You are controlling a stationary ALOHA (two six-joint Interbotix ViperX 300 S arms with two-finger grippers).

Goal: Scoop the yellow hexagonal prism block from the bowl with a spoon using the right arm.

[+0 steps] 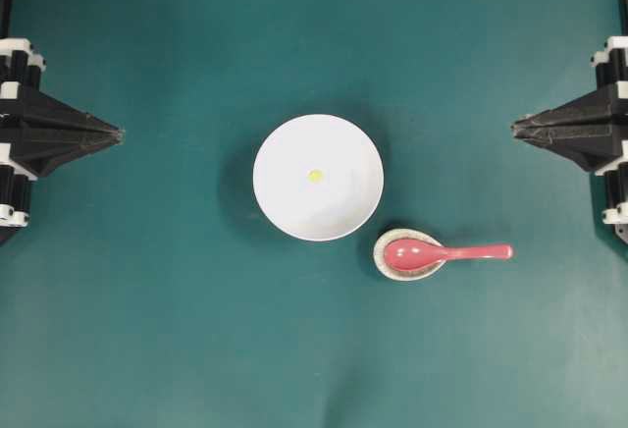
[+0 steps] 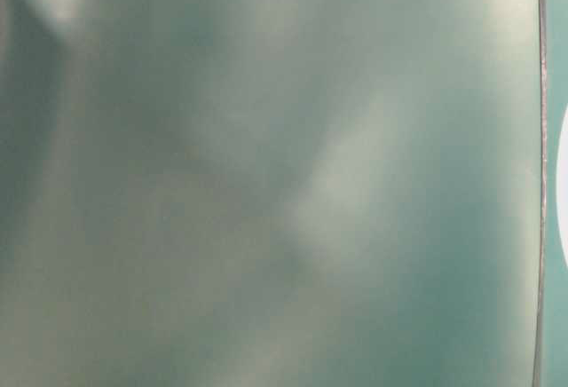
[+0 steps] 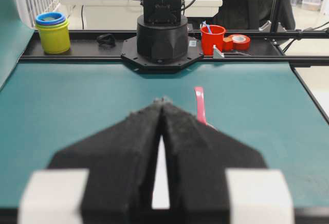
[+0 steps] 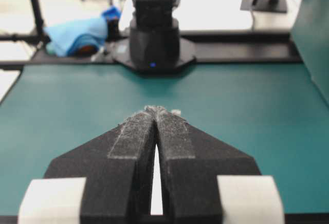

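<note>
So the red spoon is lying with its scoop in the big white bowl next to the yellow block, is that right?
Not quite. The overhead view shows the red spoon with its scoop in the small speckled dish beside the white bowl. The yellow block lies alone in the bowl.

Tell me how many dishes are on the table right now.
2. The white bowl sits mid-table with the yellow block inside; the small speckled dish lies just off its lower right, under the spoon's scoop. None seems hidden.
</note>
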